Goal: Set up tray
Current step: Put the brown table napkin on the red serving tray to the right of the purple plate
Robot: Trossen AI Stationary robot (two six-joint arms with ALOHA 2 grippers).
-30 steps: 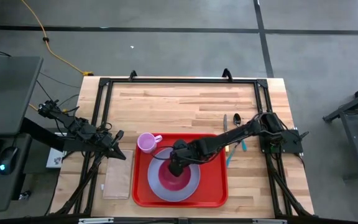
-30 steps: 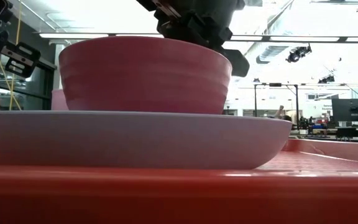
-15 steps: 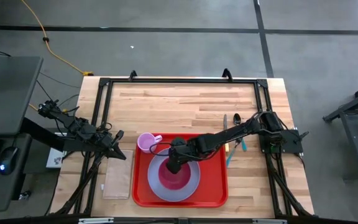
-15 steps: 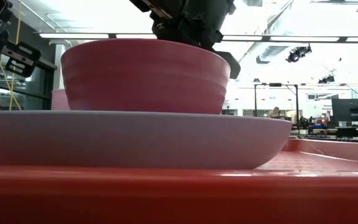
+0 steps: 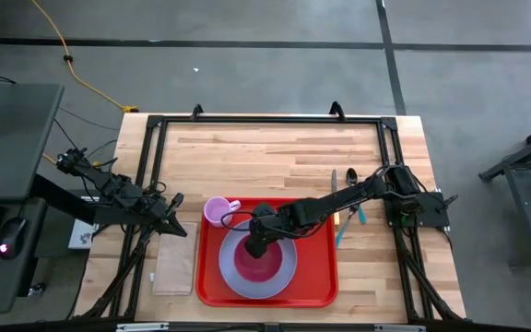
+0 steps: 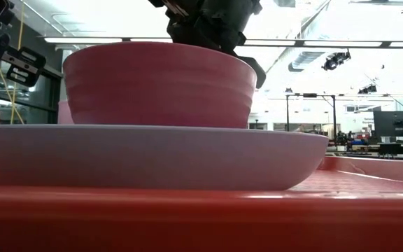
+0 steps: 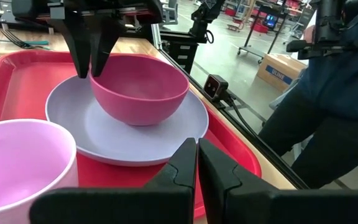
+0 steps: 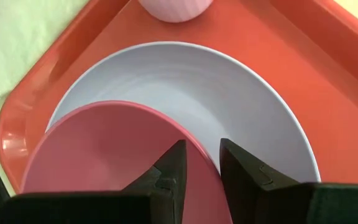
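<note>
Right gripper [image 8: 196,167] pinches the pink bowl [image 5: 257,259] rim, bowl seated on the plate [image 5: 284,274] in the tray [image 5: 319,277] below it; mug [image 5: 218,211] beside, cutlery [image 5: 350,177] and napkin [image 5: 173,265] likely left; left gripper [image 7: 197,163] pressed together, parked off-tray.

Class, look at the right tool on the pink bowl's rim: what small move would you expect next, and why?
Probably open and lift away: the right tool pinches the pink bowl rim, and the bowl already sits on the grey plate inside the red tray.
</note>
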